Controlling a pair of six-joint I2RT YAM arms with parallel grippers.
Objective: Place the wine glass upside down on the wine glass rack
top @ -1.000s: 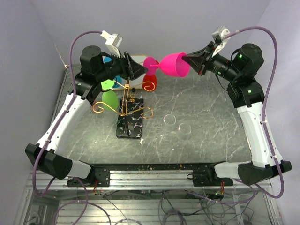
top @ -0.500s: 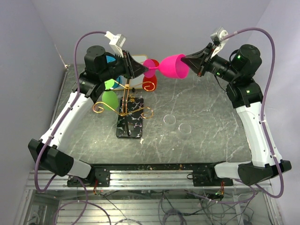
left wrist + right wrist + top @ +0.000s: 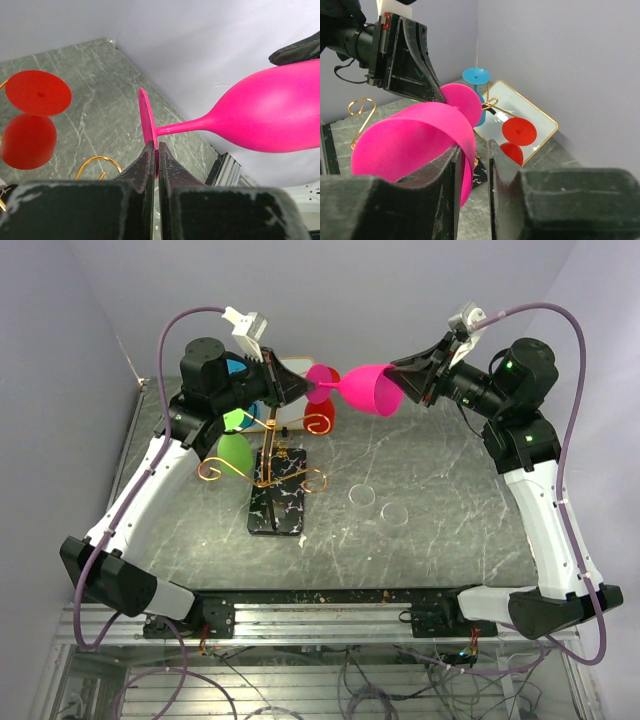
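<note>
A pink wine glass lies sideways in the air above the back of the table, foot to the left. My left gripper is shut on the edge of the pink foot. My right gripper stands open around the bowl's rim: one finger lies against the inside of the wall and the other stands off it with a gap. The wine glass rack, gold scrolled arms on a black veined base, stands below and left of the glass. A green glass hangs on it.
A red glass hangs upside down from the rack, in front of the white gold-rimmed panel by the back wall. A blue glass is near it. Two clear round discs lie on the marble table right of the rack.
My left gripper has closed on the glass's foot. My right gripper's jaws, shut on the rim before, have parted. The bowl has dipped slightly.
</note>
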